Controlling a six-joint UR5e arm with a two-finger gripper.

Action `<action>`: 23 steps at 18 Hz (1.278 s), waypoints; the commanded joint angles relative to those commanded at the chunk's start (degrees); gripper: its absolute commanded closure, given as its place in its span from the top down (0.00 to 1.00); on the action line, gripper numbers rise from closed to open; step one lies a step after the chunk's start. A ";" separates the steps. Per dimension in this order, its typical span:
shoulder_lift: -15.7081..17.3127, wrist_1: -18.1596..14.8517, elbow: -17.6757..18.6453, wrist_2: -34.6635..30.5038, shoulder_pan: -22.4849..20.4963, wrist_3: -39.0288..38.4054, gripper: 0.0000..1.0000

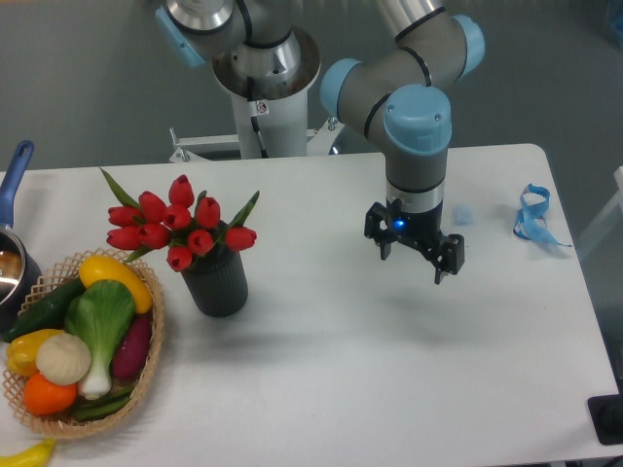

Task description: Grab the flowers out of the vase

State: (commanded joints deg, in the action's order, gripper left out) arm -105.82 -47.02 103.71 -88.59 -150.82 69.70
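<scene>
The flowers (175,226), a bunch of red tulip buds with thin green leaves, stand upright in the vase (216,283), a dark grey-black cylinder left of the table's middle. My gripper (413,266) hangs above the white table well to the right of the vase, pointing down. Its two black fingers are spread apart with nothing between them. It is far from the flowers and touches nothing.
A wicker basket (148,365) of colourful vegetables sits at the left front, touching distance from the vase. A pot with a blue handle (14,175) is at the left edge. A blue ribbon (533,214) and a small pale blue object (462,214) lie at the right back.
</scene>
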 joint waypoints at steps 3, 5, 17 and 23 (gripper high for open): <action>0.00 0.00 0.00 0.00 0.00 0.09 1.00; 0.00 0.00 0.00 0.00 0.00 0.09 1.00; -1.05 1.40 0.88 2.01 0.09 -4.74 1.00; -1.05 5.80 1.40 15.61 -0.44 -5.89 1.00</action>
State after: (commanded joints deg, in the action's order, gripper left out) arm -106.88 -41.22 105.11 -72.99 -151.26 63.81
